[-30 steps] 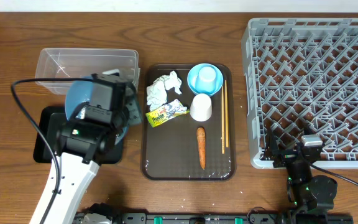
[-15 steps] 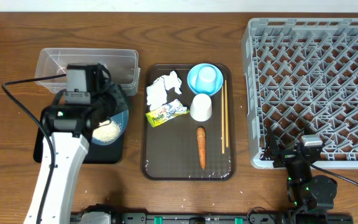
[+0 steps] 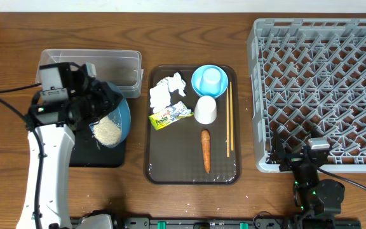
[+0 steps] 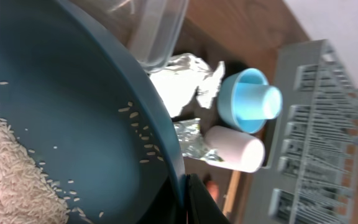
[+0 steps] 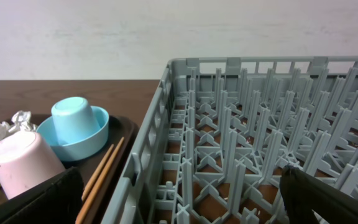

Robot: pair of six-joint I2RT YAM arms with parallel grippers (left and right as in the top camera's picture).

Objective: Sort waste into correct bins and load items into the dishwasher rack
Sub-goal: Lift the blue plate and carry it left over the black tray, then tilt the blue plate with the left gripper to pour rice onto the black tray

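Note:
My left gripper (image 3: 103,100) is shut on the rim of the dark-blue dish (image 3: 121,113) and holds it tilted over the black tray (image 3: 88,156). White rice (image 3: 107,131) lies heaped in the dish's low side. In the left wrist view the jaws (image 4: 182,202) pinch the dish (image 4: 73,93) at its rim, with rice (image 4: 11,180) inside. The clear tub (image 3: 91,65) stands behind. Tissues (image 3: 164,91), wrapper (image 3: 169,116), white cup (image 3: 205,109), light-blue bowl (image 3: 210,81), carrot (image 3: 206,151) and chopsticks (image 3: 229,117) lie on the brown tray. My right gripper (image 5: 185,208) is open and empty at the grey rack (image 3: 323,83).
The brown serving tray (image 3: 164,165) sits between the black tray and the rack. A small light-blue cup stands upturned inside the bowl (image 5: 73,134). The rack's prongs rise right in front of the right gripper. A few rice grains lie on the table by the black tray.
My left arm has moved a little left with the dish, still over the black tray. The dish now tilts and the rice has slid low. The right arm is still.

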